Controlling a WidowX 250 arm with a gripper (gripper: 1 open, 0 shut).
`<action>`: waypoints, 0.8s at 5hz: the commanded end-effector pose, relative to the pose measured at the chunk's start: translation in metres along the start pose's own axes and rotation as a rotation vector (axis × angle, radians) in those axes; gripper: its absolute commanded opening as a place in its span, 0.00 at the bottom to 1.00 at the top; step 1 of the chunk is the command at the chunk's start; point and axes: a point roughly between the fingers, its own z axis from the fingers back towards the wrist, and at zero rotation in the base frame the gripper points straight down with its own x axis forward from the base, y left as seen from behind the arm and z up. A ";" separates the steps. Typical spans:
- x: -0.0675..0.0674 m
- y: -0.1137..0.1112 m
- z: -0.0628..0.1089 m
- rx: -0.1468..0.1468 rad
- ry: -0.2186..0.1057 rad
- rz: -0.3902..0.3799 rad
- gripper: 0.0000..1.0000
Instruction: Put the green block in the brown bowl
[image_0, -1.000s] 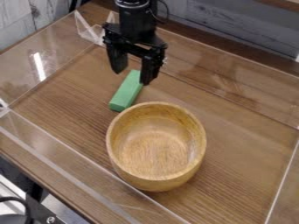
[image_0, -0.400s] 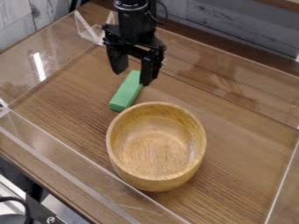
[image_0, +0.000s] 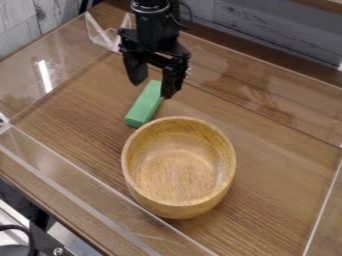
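The task is at its opening stage. The green block (image_0: 144, 104) lies flat on the wooden table (image_0: 267, 110), just beside the far-left rim of the brown bowl (image_0: 179, 166), and the bowl is empty. No grasp is made. The gripper (image_0: 154, 82) points straight down over the far end of the block with its jaws spread wide, holding nothing. Remaining steps, by judgement: close on the block, lift it, carry it over the rim, release it. The block is a flat, elongated bar of plain bright green, set at an angle toward the bowl.
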 end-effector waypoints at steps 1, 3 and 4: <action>0.001 0.007 0.008 0.013 -0.040 0.007 1.00; -0.001 0.013 -0.004 0.019 -0.028 0.002 1.00; -0.001 0.016 -0.010 0.023 -0.026 0.000 1.00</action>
